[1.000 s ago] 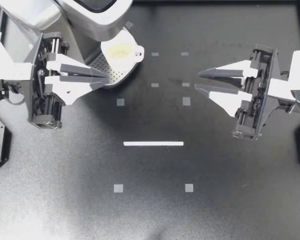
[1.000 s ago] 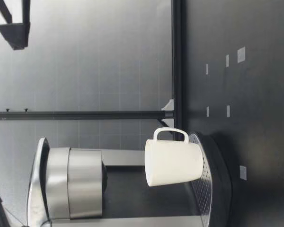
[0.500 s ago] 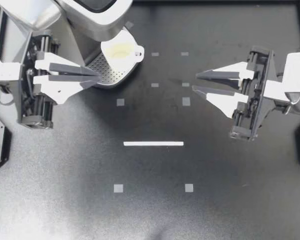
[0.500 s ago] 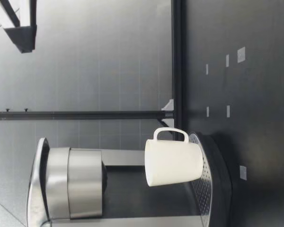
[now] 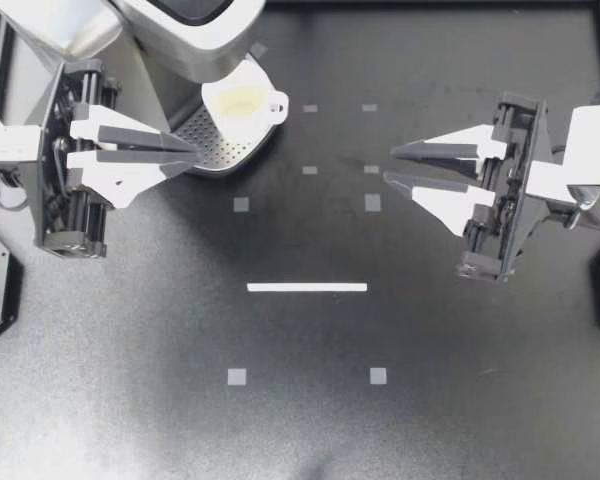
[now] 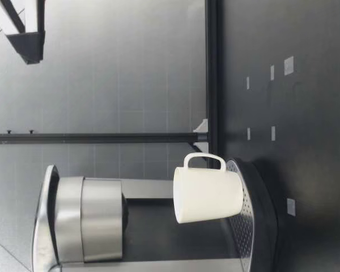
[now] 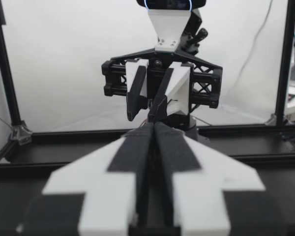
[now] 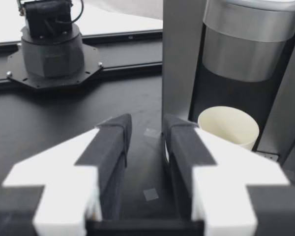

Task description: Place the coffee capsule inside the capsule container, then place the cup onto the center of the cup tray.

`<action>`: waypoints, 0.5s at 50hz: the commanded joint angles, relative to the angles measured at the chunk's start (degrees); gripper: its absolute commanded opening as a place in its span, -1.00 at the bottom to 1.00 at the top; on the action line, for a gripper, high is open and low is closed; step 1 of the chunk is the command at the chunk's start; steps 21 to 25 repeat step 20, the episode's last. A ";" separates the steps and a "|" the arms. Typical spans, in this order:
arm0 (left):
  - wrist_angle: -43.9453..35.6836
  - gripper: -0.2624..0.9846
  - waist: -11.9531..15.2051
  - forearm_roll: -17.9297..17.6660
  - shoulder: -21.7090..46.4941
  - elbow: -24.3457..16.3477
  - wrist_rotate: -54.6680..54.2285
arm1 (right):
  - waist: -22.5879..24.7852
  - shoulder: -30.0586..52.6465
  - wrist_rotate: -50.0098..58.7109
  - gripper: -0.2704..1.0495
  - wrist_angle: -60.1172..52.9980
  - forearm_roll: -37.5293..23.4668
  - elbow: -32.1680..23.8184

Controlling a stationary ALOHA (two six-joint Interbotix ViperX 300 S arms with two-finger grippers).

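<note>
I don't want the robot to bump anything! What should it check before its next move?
1. Cup upright on the cup tray: ok.
2. Cup at the tray's centre: cannot tell, the coffee machine covers part of the tray.
3. Coffee capsule in its container: cannot tell, neither shows.
4. Left gripper empty: ok, shut on nothing, beside the tray.
5. Right gripper empty: ok, open, away from the cup.

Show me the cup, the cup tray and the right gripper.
cup (image 5: pixel 238 101), top view, its inside bottom.
cup tray (image 5: pixel 216 140), top view, bare perforated grate.
right gripper (image 5: pixel 391 164), top view, midway between fingertips.
</note>
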 commanded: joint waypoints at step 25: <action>-0.18 -0.38 -0.18 -0.09 0.18 -1.32 0.18 | 0.35 -0.26 -0.09 0.02 -0.62 -0.26 -1.58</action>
